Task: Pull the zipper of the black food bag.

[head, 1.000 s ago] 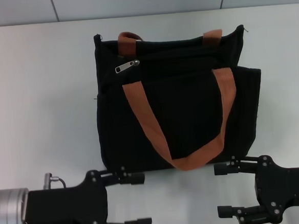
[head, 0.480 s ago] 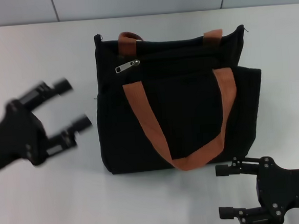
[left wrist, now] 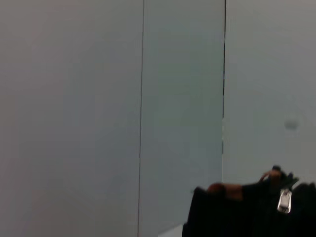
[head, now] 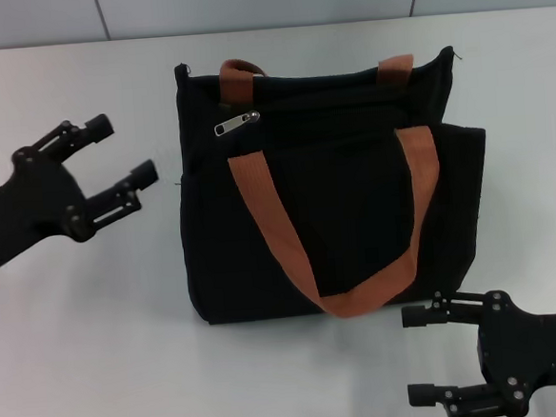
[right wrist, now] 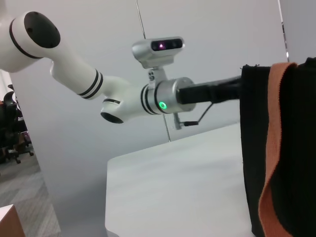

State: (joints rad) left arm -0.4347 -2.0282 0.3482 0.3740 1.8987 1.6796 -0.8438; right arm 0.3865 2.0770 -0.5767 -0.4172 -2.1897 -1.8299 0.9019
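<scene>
The black food bag (head: pixel 345 213) lies on the white table with two orange-brown handles. Its silver zipper pull (head: pixel 237 124) sits on the zip line near the bag's upper left corner. It also shows in the left wrist view (left wrist: pixel 284 201), with the bag's top edge (left wrist: pixel 237 217). My left gripper (head: pixel 122 157) is open, raised to the left of the bag, its fingers pointing toward the bag's upper left. My right gripper (head: pixel 422 356) is open, parked at the front right, just in front of the bag's lower edge. The right wrist view shows the bag's side (right wrist: pixel 291 148).
The white table (head: pixel 88 355) reaches to a grey panelled wall (head: pixel 264 1) at the back. The right wrist view shows my left arm (right wrist: pixel 123 96) stretched across above the table, with its wrist camera and a green light.
My left arm has swung up from the front left edge to the bag's left side, then a little farther up and toward the zipper. The right gripper and the bag have stayed still.
</scene>
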